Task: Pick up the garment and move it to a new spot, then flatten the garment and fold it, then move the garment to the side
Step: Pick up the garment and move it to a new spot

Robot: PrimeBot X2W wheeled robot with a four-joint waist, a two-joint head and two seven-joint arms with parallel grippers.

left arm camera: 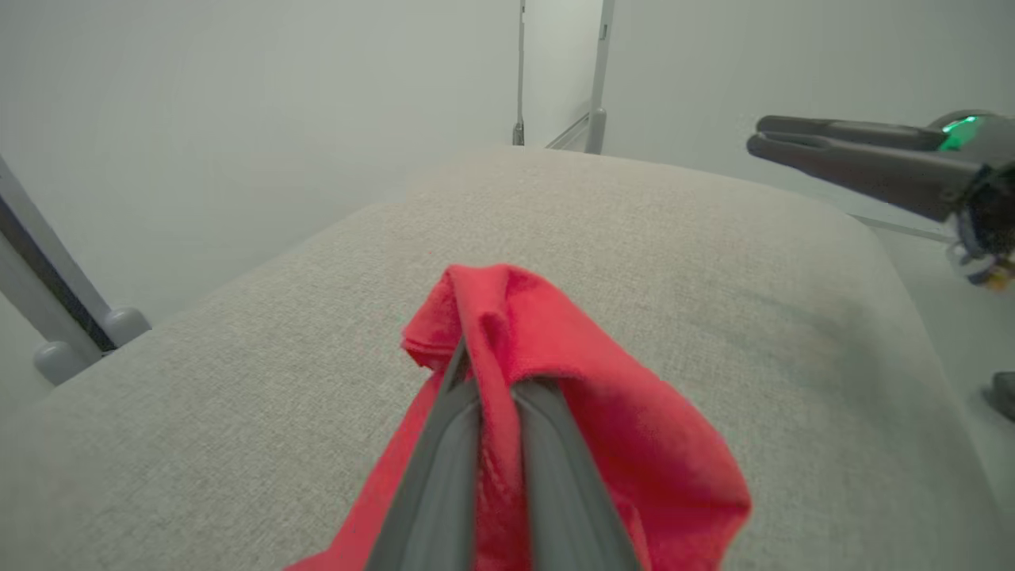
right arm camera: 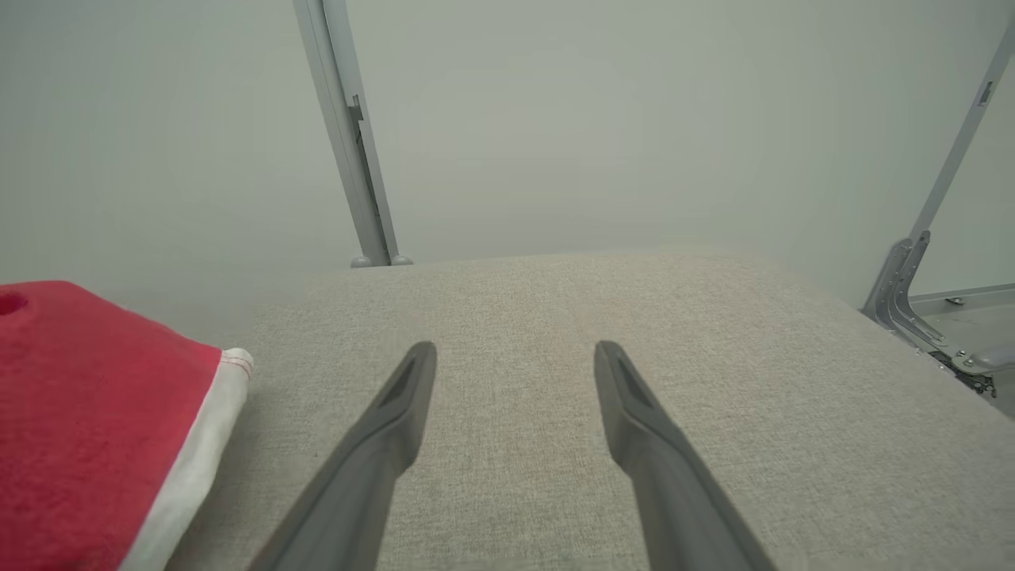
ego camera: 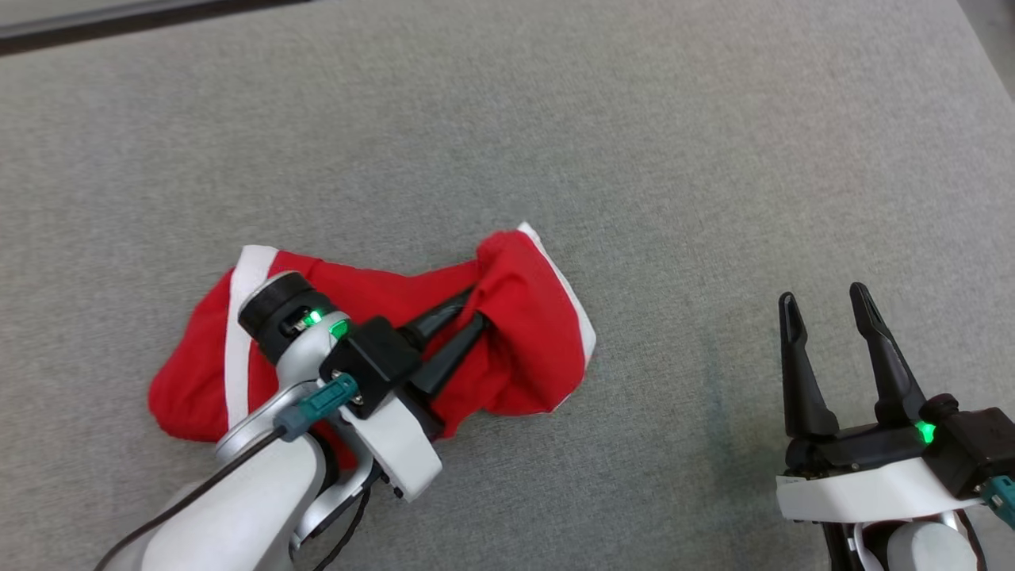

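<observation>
The red garment [ego camera: 531, 341] lies crumpled on the grey cushion [ego camera: 555, 119] and looks soft, light and floppy, so a bunched fold is a good place to grab, right where the left gripper [ego camera: 474, 308] pinches it, while the right gripper [ego camera: 822, 297] sits wide open and empty
</observation>
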